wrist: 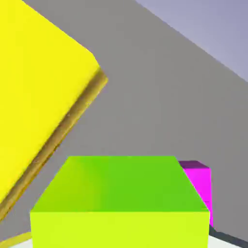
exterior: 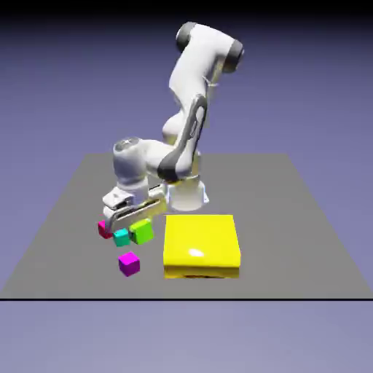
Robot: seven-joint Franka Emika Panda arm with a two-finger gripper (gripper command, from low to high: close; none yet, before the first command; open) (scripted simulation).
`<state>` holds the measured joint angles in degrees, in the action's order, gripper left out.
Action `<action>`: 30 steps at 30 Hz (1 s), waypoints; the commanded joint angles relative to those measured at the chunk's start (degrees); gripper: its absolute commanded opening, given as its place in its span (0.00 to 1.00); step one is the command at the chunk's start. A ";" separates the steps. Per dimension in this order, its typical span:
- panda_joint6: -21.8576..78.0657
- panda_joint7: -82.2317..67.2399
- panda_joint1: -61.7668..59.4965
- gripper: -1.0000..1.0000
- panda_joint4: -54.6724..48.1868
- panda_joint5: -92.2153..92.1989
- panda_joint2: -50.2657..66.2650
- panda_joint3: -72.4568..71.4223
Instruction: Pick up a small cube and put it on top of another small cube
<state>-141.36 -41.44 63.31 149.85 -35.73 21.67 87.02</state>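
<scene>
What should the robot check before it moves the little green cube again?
1. Green cube sits at the tool, filling the hand view's bottom: ok.
2. Tool shut firmly on it: cannot tell; fingertips are hidden.
3. Crimson cube in sight: ok, though the arm partly hides it in the exterior view.
4. Cyan cube close beside the green cube, could get bumped: not ok.
5. Yellow block apart from the cubes: ok.
6. Purple cube away from the tool: ok.

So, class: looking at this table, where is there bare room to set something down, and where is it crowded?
Free: the table to the exterior view's right of the yellow block, and its far left strip. Crowded: the cluster under the pincer, where the green cube, cyan cube, pink-red cube and purple cube sit.
</scene>
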 commanded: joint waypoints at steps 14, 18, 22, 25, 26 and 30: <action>-7.10 -4.39 -6.11 0.00 9.76 11.84 1.76 10.17; -10.18 -1.09 -14.41 0.00 9.98 16.36 -0.75 2.86; -13.27 2.22 -22.71 0.00 10.19 20.88 -3.26 -4.44; -15.58 4.69 -28.94 0.00 10.35 24.27 -5.15 -9.92; -16.36 5.52 -31.01 0.00 10.41 25.40 -5.78 -11.74; -19.44 8.82 -39.31 0.00 10.63 29.92 -8.29 -19.04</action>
<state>-160.74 -32.62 24.00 160.47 -5.81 13.38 67.98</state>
